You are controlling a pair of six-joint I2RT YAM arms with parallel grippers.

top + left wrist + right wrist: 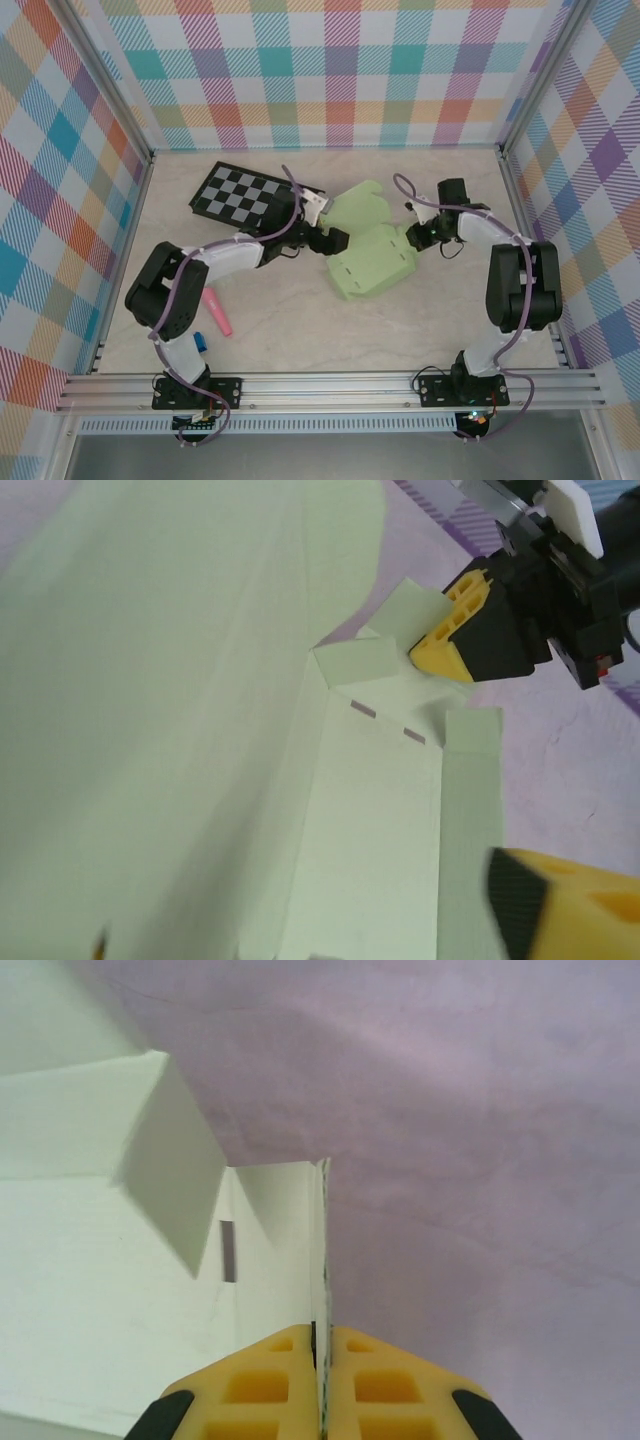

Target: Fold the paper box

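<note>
The paper box [372, 262] is pale green card lying mid-table, partly folded, with flaps standing up. My right gripper [413, 238] is at its right edge; in the right wrist view the yellow fingers [320, 1338] are shut on the thin edge of an upright flap of the paper box [90, 1260]. My left gripper [336, 241] is at the box's left side. In the left wrist view it stands open over the card [200, 700], one yellow fingertip [560, 905] at the lower right. The right gripper [440, 645] pinches a small flap there.
A black-and-grey checkerboard [240, 192] lies at the back left, close behind my left arm. A pink marker [218, 312] and a small blue object [202, 342] lie near the left arm's base. Metal frame rails and plaid walls bound the table [300, 330].
</note>
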